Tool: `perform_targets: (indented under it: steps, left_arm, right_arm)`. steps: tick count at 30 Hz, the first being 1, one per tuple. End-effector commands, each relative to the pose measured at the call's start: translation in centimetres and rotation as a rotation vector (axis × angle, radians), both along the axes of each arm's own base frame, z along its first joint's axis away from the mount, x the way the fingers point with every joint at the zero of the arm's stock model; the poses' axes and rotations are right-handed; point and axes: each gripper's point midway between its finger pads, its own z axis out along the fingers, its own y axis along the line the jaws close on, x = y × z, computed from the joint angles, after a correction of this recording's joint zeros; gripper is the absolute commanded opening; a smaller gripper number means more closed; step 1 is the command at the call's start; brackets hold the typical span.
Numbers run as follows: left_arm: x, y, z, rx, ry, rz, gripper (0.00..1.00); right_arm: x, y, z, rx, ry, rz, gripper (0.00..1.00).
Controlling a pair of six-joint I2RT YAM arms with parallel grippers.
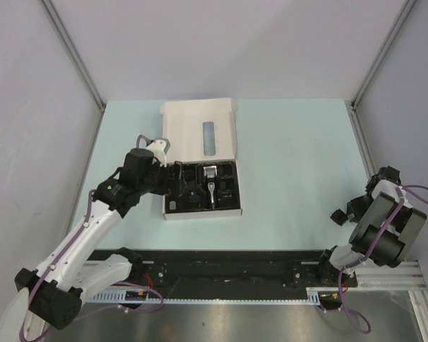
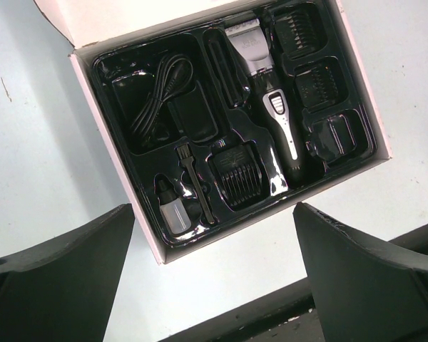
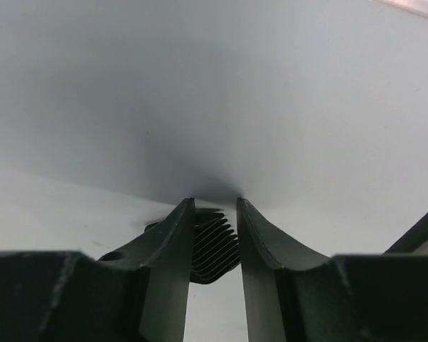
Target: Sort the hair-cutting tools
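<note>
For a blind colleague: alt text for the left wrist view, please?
An open white box holds a black-and-silver clipper, a black cable, comb guards, a thin brush and a small bottle. The left pincer's two dark fingers, wide apart, frame the bottom edge.

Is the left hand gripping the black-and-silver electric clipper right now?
No, the black-and-silver electric clipper lies in the black plastic tray, and the left hand stands wide open with nothing between its fingers.
</note>
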Motion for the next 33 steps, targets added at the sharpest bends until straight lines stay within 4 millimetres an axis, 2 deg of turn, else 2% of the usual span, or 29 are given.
perform_targets:
  steps: [1,8,9,11,13,15,16,18,19,21,24,27,30,33]
  left_arm:
    - [0.2,-0.1,1.4,-0.028,-0.039,-0.009,1.0]
    - [0.1,-0.1,1.4,-0.028,-0.039,-0.017,1.0]
    - [0.1,-0.1,1.4,-0.027,-0.04,-0.016,1.0]
    - [-0.1,-0.2,1.4,-0.032,-0.04,-0.021,1.0]
    - [-0.2,-0.3,1.2,-0.037,-0.034,-0.023,1.0]
    - [-0.3,-0.4,1.3,-0.046,-0.031,-0.025,1.0]
    - [-0.4,-0.4,1.2,-0.049,-0.027,-0.028,1.0]
    - [-0.6,-0.5,1.3,-0.059,-0.027,-0.03,1.0]
    - [-0.6,-0.5,1.3,-0.063,-0.027,-0.032,1.0]
    - [-0.8,-0.7,1.5,-0.072,-0.029,-0.04,1.0]
    - [-1.0,-0.8,1.7,-0.085,-0.031,-0.044,1.0]
    - [-1.3,-1.1,1.9,-0.105,-0.033,-0.057,1.0]
    - [-1.7,-1.4,1.8,-0.126,-0.02,-0.064,1.0]
    - [-2.2,-1.7,1.6,-0.149,-0.002,-0.079,1.0]
  right_arm:
    - [0.4,2.5,0.1,0.028,-0.05,-0.003,0.35]
    - [2.4,8.3,0.7,0.095,-0.123,0.051,0.34]
    - [3.0,10.2,0.8,0.112,-0.132,0.075,0.34]
    - [3.5,12.1,0.7,0.132,-0.137,0.097,0.34]
    - [4.2,15.4,0.7,0.16,-0.146,0.135,0.34]
    - [4.3,17.4,0.4,0.178,-0.139,0.157,0.34]
    - [4.5,19.9,0.4,0.197,-0.154,0.19,0.34]
    - [4.5,22.0,0.2,0.226,-0.154,0.208,0.34]
    - [4.4,23.8,0.2,0.255,-0.157,0.223,0.34]
    - [4.4,25.1,0.1,0.269,-0.163,0.242,0.34]
    - [5.0,25.1,0.5,0.258,-0.194,0.266,0.34]
    - [6.0,23.8,1.3,0.243,-0.232,0.309,0.35]
    - [6.8,21.9,2.7,0.203,-0.271,0.344,0.36]
    - [6.2,19.0,3.3,0.127,-0.253,0.327,0.41]
